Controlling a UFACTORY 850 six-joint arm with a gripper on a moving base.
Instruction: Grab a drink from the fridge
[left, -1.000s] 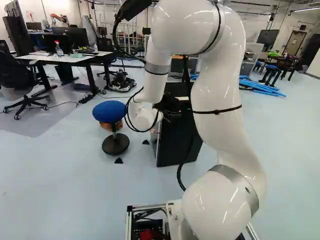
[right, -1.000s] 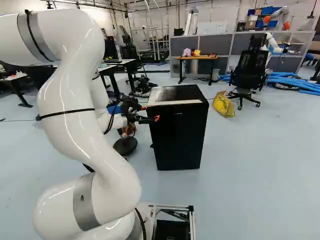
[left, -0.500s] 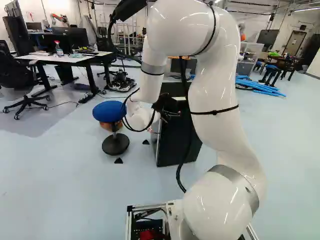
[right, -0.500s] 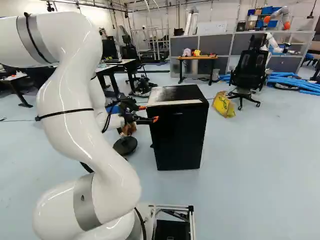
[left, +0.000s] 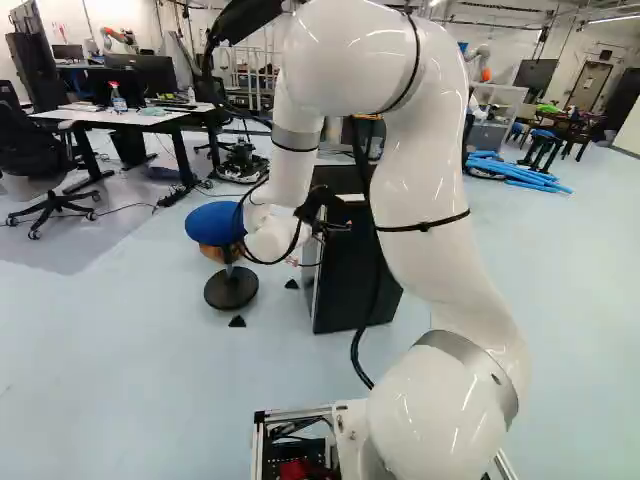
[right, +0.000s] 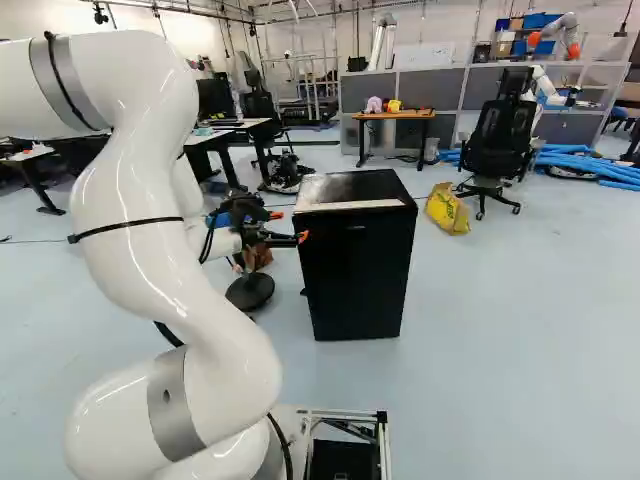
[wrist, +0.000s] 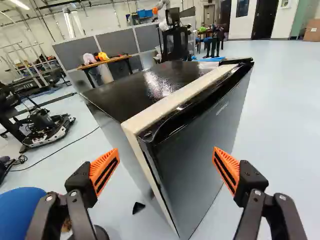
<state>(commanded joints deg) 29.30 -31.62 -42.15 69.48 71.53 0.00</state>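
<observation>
At the left of the right base view my gripper (right: 289, 226) is beside the upper part of a black fridge (right: 360, 275), its orange tips pointing at it. In the wrist view the gripper (wrist: 166, 164) stands wide open with nothing held. Ahead of its fingers is the fridge's corner edge, with the door (wrist: 202, 142) closed on the body. A pale strip (wrist: 170, 102) runs along the top behind the door. In the left base view the arm partly hides the fridge (left: 350, 280). No drink is in sight.
A blue stool (left: 218, 222) stands beside the fridge, near the arm's wrist. Farther off are a yellow bag (right: 447, 208), an office chair (right: 497, 140), blue tubes (right: 590, 160) and desks (left: 140, 118). Another robot (right: 545, 85) is at the back right of the right base view.
My arm has shifted a little to the left in both base views, drawing the gripper slightly away from the fridge. The fridge and the base have stayed put.
</observation>
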